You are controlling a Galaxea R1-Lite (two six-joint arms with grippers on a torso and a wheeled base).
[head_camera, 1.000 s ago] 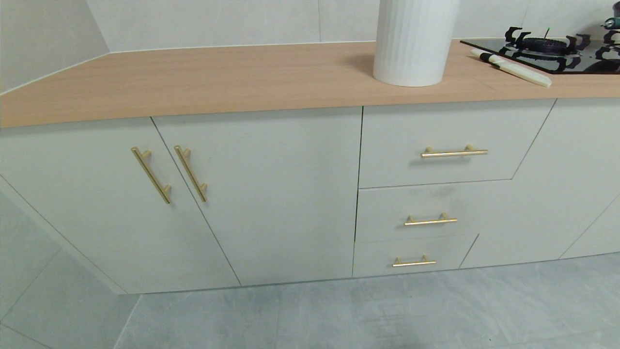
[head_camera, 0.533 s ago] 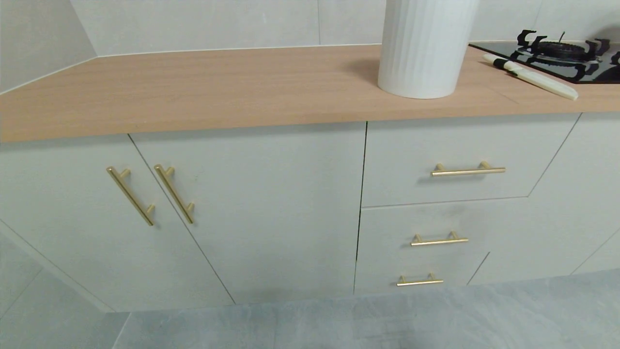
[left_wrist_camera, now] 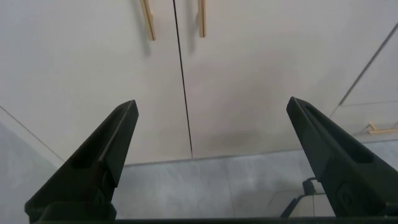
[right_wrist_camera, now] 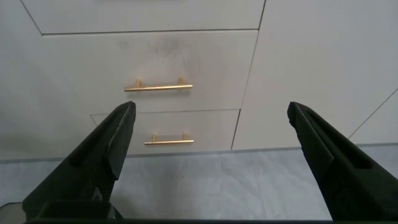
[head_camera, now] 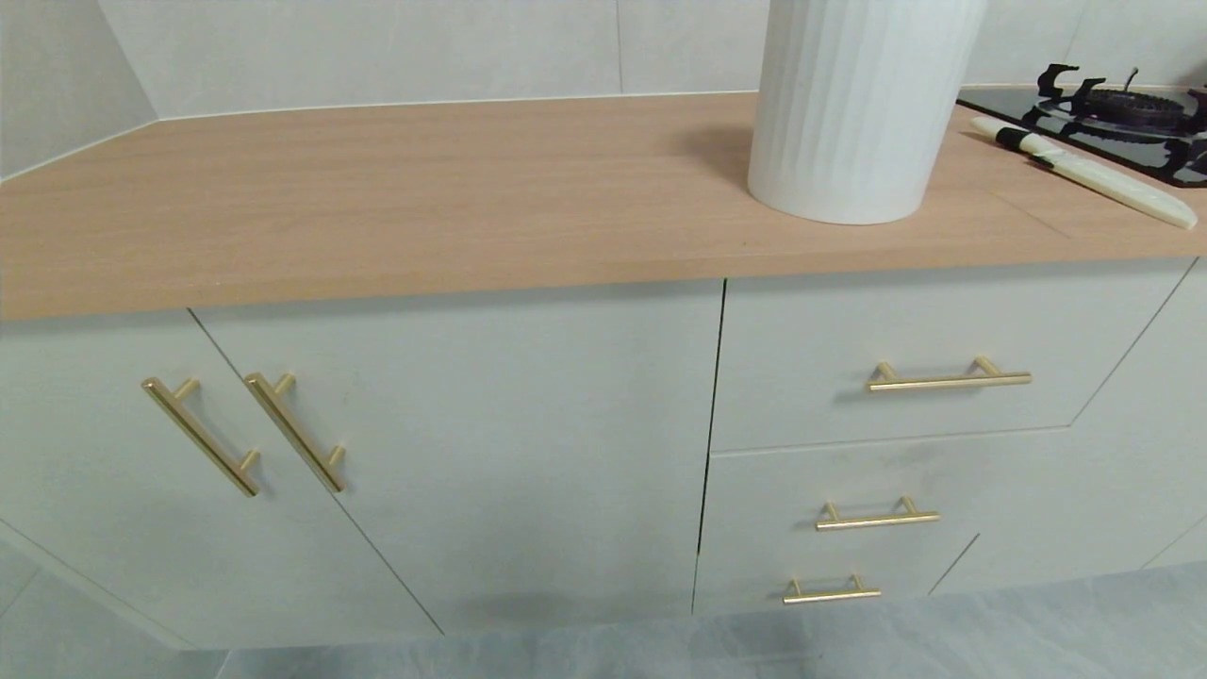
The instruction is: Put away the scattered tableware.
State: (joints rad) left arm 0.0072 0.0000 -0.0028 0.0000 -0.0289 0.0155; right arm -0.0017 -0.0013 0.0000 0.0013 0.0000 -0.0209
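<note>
The wooden countertop [head_camera: 377, 198] carries a tall ribbed white container [head_camera: 853, 113]; its top is cut off, so its contents cannot be told. A cream knife [head_camera: 1094, 174] lies near it, beside the hob [head_camera: 1113, 118]. Below, the three drawers [head_camera: 896, 415] are shut, and the left gripper [left_wrist_camera: 211, 106] and right gripper [right_wrist_camera: 211, 107] hang with fingers spread wide, holding nothing.

Cream-coloured knife [head_camera: 1084, 173] with a black band near one end lies flat and slantwise on the wooden surface [head_camera: 377, 198], right of a tall white ribbed container [head_camera: 863, 104], beside the black hob [head_camera: 1160, 141].
</note>
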